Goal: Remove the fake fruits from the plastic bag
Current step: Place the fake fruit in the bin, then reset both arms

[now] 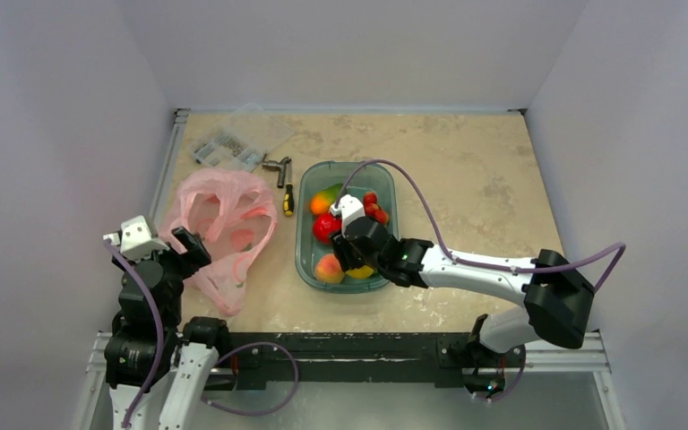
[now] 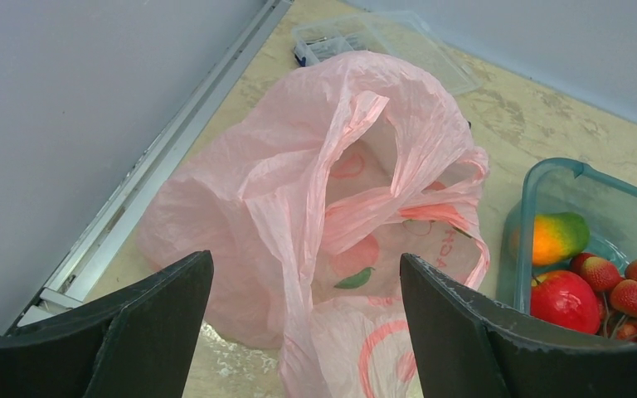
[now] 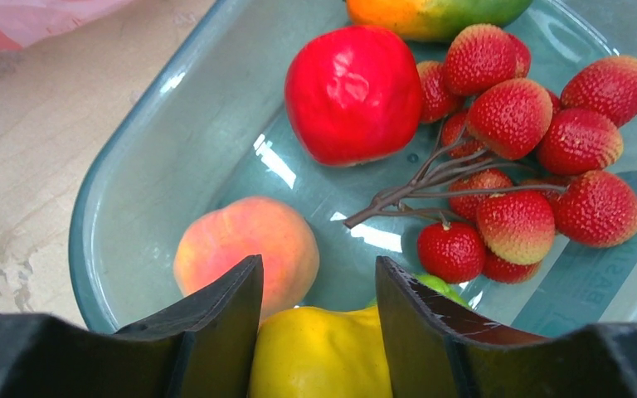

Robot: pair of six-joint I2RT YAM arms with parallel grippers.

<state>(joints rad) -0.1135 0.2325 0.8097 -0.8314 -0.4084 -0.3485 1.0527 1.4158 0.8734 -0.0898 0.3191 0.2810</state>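
The pink plastic bag (image 1: 224, 224) lies crumpled at the left, its mouth and handles facing my left gripper (image 1: 193, 246). In the left wrist view the bag (image 2: 299, 191) fills the space ahead of that gripper (image 2: 305, 261), which is open and empty. My right gripper (image 1: 351, 262) is over the teal tub (image 1: 305, 235), and its jaws (image 3: 318, 265) are opening around the yellow fruit (image 3: 319, 356). In the tub lie the round red fruit (image 3: 352, 91), the bunch of small red ones (image 3: 522, 124), the peach-orange one (image 3: 236, 245) and a partly hidden green one (image 3: 440, 286).
A green-to-orange mango-like fruit (image 1: 325, 198) lies at the tub's far end. A clear parts box (image 1: 233, 143), a metal tool (image 1: 276, 166) and a yellow-handled screwdriver (image 1: 288, 199) lie behind the bag. Walls enclose the table on three sides.
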